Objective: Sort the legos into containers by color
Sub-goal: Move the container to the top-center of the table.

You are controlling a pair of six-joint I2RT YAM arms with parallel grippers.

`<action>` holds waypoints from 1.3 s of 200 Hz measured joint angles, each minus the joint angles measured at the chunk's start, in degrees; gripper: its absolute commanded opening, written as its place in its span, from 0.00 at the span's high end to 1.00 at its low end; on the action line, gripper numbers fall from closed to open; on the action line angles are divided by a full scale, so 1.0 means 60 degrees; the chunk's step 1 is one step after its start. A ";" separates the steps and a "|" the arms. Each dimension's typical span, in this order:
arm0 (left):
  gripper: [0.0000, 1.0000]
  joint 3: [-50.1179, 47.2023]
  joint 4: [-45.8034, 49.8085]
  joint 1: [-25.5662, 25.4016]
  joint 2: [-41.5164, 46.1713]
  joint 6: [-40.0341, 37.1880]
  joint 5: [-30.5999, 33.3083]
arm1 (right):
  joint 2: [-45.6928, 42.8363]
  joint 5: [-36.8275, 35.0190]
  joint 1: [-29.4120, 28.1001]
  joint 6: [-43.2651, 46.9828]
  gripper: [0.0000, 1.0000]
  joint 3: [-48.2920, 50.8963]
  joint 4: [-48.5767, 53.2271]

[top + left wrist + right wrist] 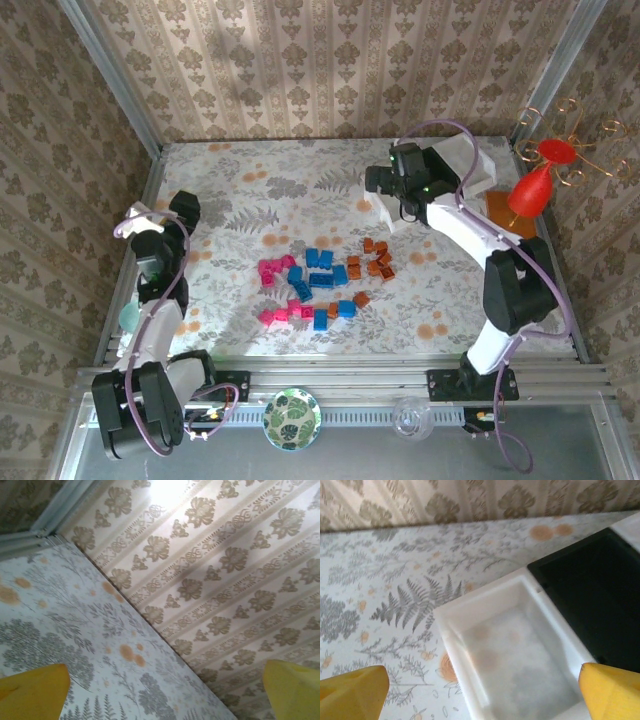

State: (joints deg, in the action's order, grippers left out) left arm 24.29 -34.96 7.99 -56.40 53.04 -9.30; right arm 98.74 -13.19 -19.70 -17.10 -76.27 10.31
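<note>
The legos lie loose mid-table in colour patches: pink ones (272, 270), blue ones (320, 268) and brown-orange ones (373, 260), with more pink (285, 315) and blue (332, 313) nearer the arms. My right gripper (385, 185) (482, 695) hangs open over an empty white container (480, 602) (385, 213), next to an empty black container (600, 595). Another white container (470, 160) lies partly under the right arm. My left gripper (185, 207) (165, 700) is open and empty at the left, pointing toward the back wall, well apart from the bricks.
An orange-brown mat (505, 212) and a red ornament (532, 190) sit at the right edge. A teal cup (130, 318) stands by the left rail. A leaf-patterned plate (291, 418) and a glass (413, 418) rest on the front rail. Patterned walls enclose the table.
</note>
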 measured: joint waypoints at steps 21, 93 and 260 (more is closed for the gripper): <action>0.12 0.0211 0.0455 -0.0171 0.0040 -0.0076 -0.0616 | 0.0699 0.0390 0.0000 0.0029 0.06 -0.0670 0.0663; 0.18 0.1290 0.3311 -0.2368 0.0295 -0.1311 -0.1424 | 0.2998 0.0499 -0.0080 -0.0823 0.15 -0.2524 0.2586; 0.16 0.1410 0.6623 -0.4135 0.1574 -0.2291 -0.0838 | 0.6827 0.2521 -0.2903 -0.2994 0.13 -0.9388 0.3144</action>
State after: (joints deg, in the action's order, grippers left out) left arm 32.75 4.78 -16.82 -46.96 39.29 -14.33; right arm 139.70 1.93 -37.12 -35.07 -132.60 29.17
